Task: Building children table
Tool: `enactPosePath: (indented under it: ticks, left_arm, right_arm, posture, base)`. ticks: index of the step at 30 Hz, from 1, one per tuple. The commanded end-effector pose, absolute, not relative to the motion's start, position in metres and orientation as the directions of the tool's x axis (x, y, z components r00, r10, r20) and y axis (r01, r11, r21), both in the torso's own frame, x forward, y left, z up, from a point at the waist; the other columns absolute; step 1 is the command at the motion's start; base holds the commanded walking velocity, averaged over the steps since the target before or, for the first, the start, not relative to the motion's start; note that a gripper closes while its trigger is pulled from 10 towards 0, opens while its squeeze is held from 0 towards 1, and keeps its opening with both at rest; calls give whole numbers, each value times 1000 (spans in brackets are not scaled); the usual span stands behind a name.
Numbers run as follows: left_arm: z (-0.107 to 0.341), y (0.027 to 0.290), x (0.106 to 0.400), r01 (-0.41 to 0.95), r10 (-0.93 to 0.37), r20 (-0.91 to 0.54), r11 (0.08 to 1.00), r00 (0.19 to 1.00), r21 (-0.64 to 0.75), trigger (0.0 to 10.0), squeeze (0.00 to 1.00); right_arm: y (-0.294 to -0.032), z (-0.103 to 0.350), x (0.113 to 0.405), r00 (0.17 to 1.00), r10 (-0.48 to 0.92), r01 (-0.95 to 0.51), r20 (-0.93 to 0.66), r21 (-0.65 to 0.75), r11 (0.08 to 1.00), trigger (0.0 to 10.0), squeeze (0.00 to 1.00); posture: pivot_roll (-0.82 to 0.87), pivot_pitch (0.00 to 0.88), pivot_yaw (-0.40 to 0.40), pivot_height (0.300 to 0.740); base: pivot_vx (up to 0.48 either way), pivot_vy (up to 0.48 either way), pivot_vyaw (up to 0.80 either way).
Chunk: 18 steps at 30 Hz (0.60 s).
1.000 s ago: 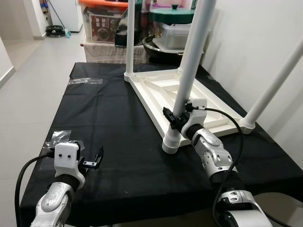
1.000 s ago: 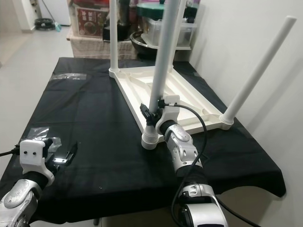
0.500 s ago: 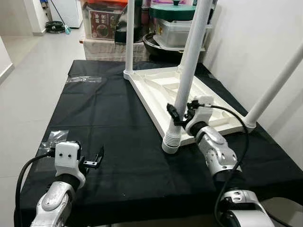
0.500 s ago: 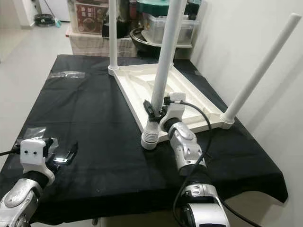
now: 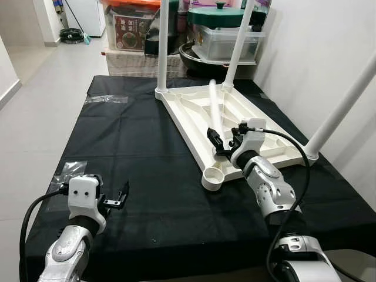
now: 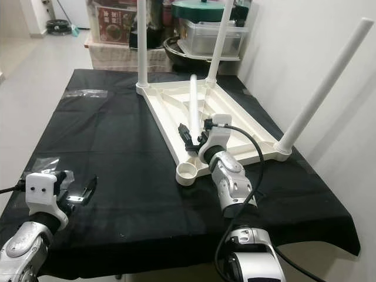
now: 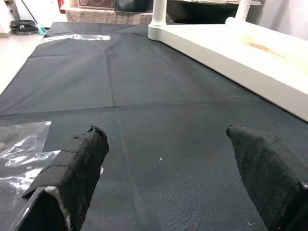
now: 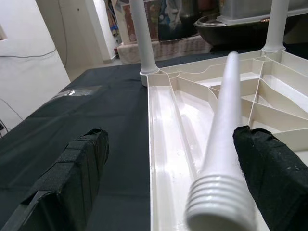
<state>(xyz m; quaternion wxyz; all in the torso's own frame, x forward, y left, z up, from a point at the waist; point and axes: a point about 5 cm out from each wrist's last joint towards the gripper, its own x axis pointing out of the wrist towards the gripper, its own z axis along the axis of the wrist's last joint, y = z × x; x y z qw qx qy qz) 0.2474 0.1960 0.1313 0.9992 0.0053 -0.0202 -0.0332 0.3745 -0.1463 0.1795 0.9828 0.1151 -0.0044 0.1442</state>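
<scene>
Table leg (image 8: 222, 144) between right gripper's (image 5: 225, 141) spread fingers (image 8: 269, 168).

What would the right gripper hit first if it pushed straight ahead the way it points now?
Probably the loose white leg, lying between the open fingers of the right gripper on the upturned tabletop; depth is unclear.

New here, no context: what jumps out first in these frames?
An upturned white plastic children's table top lies on the black cloth-covered table, three white legs standing upright at its corners. The fourth white leg lies blurred across its ribbed underside, beside the empty near-corner socket, between the fingers of the open right tool. The left tool hovers open at the near left edge by a clear plastic bag.
</scene>
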Motion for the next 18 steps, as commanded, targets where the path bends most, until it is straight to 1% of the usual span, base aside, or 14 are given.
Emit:
enactPosePath:
  ticks: [1,8,12,14,16,17,18]
  left_arm:
    - [130,195,249,76,-77,33,997,997,25,10000,0]
    - [131,196,251,80,-81,39,996,996,31,10000,0]
    - [130,194,252,86,-87,40,996,995,34,10000,0]
    - [131,194,252,86,-88,41,996,995,35,10000,0]
    - [131,194,253,86,-87,43,996,995,35,10000,0]
    - [132,194,253,85,-87,44,996,995,36,10000,0]
    - [132,194,253,85,-87,45,996,995,37,10000,0]
  right_arm:
    - [-149,185,375,961,268,-276,67,235,932,10000,1000]
    - [-145,186,379,969,246,-247,32,226,942,10000,1000]
    - [-136,187,389,980,201,-195,-4,221,956,10000,1000]
    - [-135,188,390,981,195,-189,-6,220,957,10000,1000]
    - [-134,186,395,987,159,-150,-27,209,966,10000,1000]
    - [-138,185,399,992,119,-109,-40,182,977,10000,808]
    - [-140,184,401,995,90,-81,-48,162,983,10000,808]
  posture:
    - [47,0,-110,740]
    - [46,0,-108,740]
    - [49,0,-107,740]
    - [49,0,-107,740]
    - [54,0,-109,740]
    - [63,0,-113,740]
    - [63,0,-113,740]
  base:
    - [0,0,0]
    - [0,0,0]
    - [0,0,0]
    - [0,0,0]
    - [0,0,0]
    - [0,0,0]
    - [0,0,0]
